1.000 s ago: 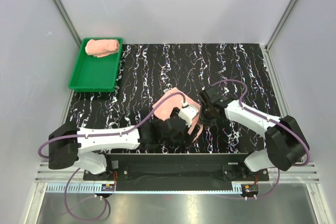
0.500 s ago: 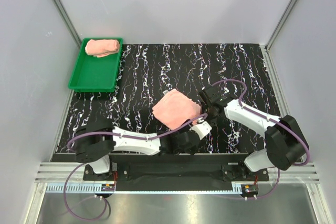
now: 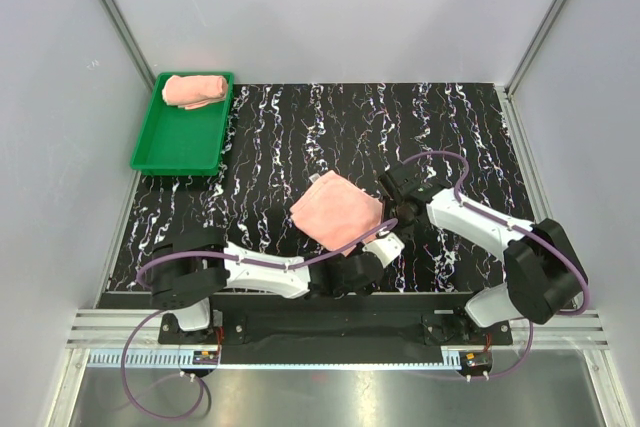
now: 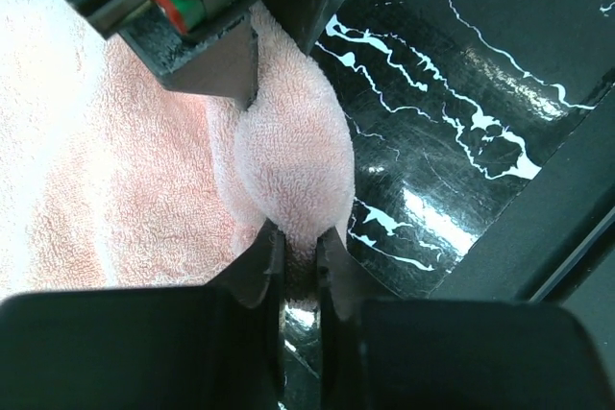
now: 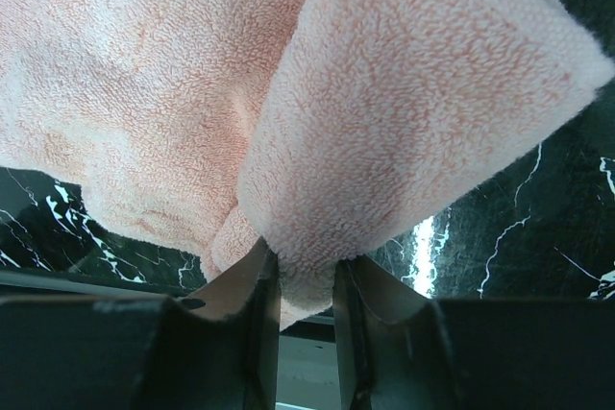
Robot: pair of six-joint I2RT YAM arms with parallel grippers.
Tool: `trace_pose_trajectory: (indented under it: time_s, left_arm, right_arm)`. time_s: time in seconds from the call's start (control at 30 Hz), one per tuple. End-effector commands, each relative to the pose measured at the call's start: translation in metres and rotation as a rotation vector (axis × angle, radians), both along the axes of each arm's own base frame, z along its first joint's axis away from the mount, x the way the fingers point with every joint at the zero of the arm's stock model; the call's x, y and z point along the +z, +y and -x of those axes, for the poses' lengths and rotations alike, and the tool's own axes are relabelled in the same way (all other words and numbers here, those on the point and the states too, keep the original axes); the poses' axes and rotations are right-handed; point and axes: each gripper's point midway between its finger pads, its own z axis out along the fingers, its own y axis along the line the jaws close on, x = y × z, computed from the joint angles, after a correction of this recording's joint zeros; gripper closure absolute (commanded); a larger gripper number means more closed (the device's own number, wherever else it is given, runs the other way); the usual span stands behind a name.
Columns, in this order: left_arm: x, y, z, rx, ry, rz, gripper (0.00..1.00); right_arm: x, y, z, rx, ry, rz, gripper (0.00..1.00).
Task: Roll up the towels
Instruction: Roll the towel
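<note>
The pink towel [image 3: 335, 209] lay folded near the middle of the counter [image 3: 450, 127]. Its near-right edge was pinched by both arms. The left end effector [image 4: 300, 254] was clamped on a bulging fold, and the right end effector [image 5: 306, 271] was closed on the doubled edge just beside it. The terry looked soft, light and limp, and would likely sag wherever it was unsupported. Holds close to the corners of one edge would probably suit rolling best. A second towel [image 3: 195, 90] sat rolled in the green tray [image 3: 180, 142].

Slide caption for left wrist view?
Left tool and right tool pinch side by side on one edge of the pink towel on the marbled table.
</note>
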Motion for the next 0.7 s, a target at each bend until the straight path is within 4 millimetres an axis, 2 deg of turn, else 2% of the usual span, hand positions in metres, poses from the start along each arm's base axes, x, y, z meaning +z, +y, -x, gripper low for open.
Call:
trace_pose_trajectory:
  time_s: [0.0, 0.1, 0.13, 0.23, 0.5, 0.6, 0.67]
  left_arm:
    - [0.005, -0.012, 0.008, -0.016, 0.03, 0.076, 0.99]
    - [0.011, -0.012, 0.014, -0.027, 0.063, 0.107, 1.0]
    - [0.01, -0.011, 0.017, -0.034, 0.083, 0.115, 1.0]
    - [0.019, -0.009, 0.023, -0.044, 0.112, 0.151, 1.0]
    - [0.021, 0.001, 0.021, -0.023, 0.143, 0.164, 1.0]
    - [0.017, 0.004, 0.021, -0.013, 0.153, 0.162, 1.0]
    - [0.015, 0.003, 0.02, -0.008, 0.168, 0.169, 1.0]
  right_arm:
    - [0.006, 0.0, -0.001, 0.031, 0.002, 0.029, 0.73]
    - [0.005, -0.008, -0.005, 0.026, -0.003, 0.078, 0.65]
    - [0.005, -0.013, -0.008, 0.014, -0.005, 0.088, 0.59]
    - [0.005, -0.03, -0.018, -0.04, -0.023, 0.103, 0.47]
    - [-0.006, -0.077, -0.04, -0.155, -0.011, 0.145, 0.44]
    - [-0.003, -0.092, -0.051, -0.212, -0.008, 0.155, 0.41]
    - [0.008, -0.1, -0.067, -0.253, -0.041, 0.166, 0.38]
